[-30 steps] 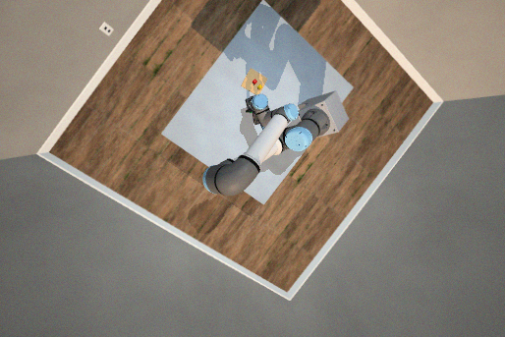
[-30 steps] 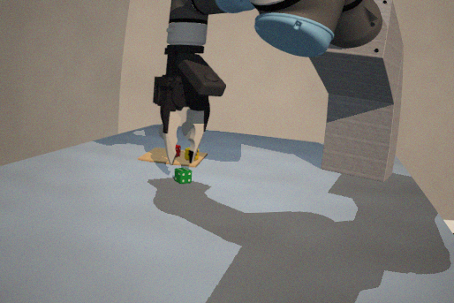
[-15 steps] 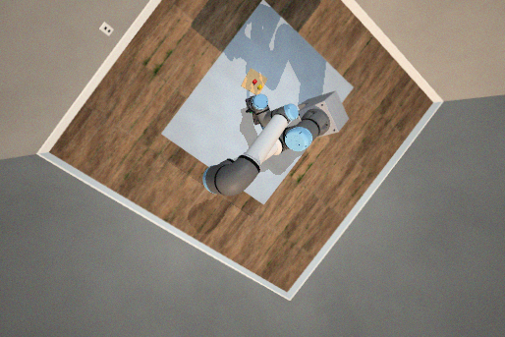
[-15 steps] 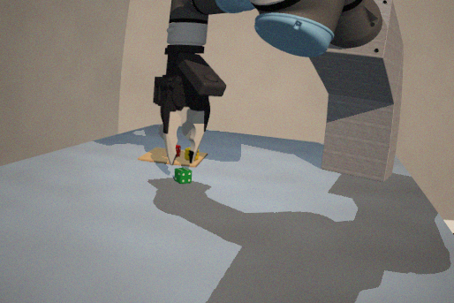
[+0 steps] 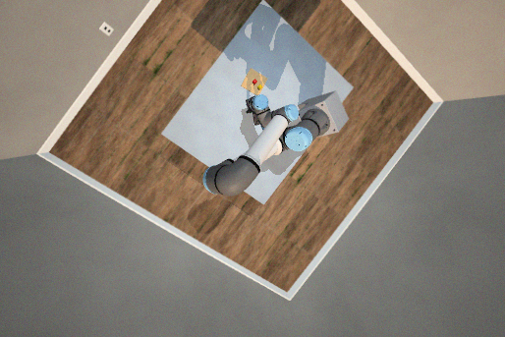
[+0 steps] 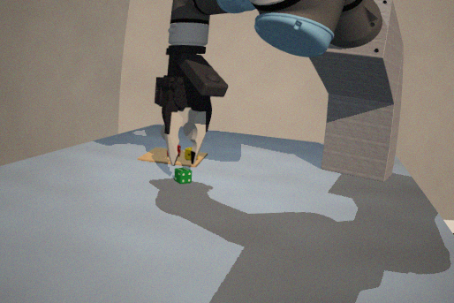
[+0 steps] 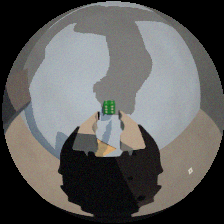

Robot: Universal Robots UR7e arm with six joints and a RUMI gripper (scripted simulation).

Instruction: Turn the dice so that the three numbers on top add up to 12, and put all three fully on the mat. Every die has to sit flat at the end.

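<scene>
Grainy brown wood floor [image 5: 162, 120].

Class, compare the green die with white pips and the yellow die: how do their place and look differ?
The green die sits off the tan square mat; the yellow die is on it. The green die shows white pips, the yellow die dark marks. Both are cube-shaped.

pips on the red die [image 5: 254, 82] [image 6: 178, 150] and yellow die [image 5: 260, 87] [image 6: 188, 153] too small to read from above, red die partly hidden behind the tool [image 6: 183, 162] [image 7: 109, 116], green die hidden under the arm [image 5: 267, 141] in the top view
</scene>
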